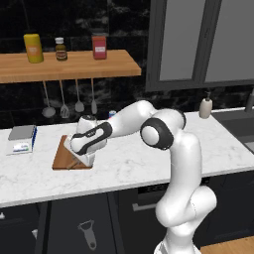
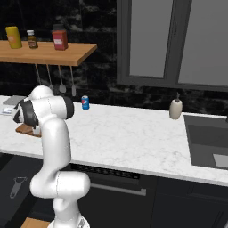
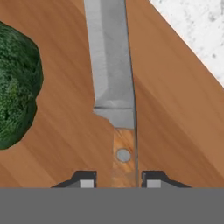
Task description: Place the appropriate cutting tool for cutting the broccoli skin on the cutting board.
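Here the knife (image 3: 114,87) lies flat on the cutting board (image 3: 65,127), its silver-grey blade stretching up the hand view and its brown wooden handle with a round rivet at the bottom. The gripper (image 3: 118,180) sits over that handle, one dark finger tip (image 3: 86,179) on each side with a small gap between tip and wood, so the fingers are parted slightly and do not pinch the knife. The broccoli (image 3: 17,87) rests on the board just beside the blade, apart from it. In the left base view the white arm reaches down to the board (image 1: 62,156) on the marble counter (image 1: 139,158), near a grey-and-white scale (image 1: 22,139) at the left. A wooden shelf (image 1: 64,67) on the far wall holds jars, with utensils hanging under it.
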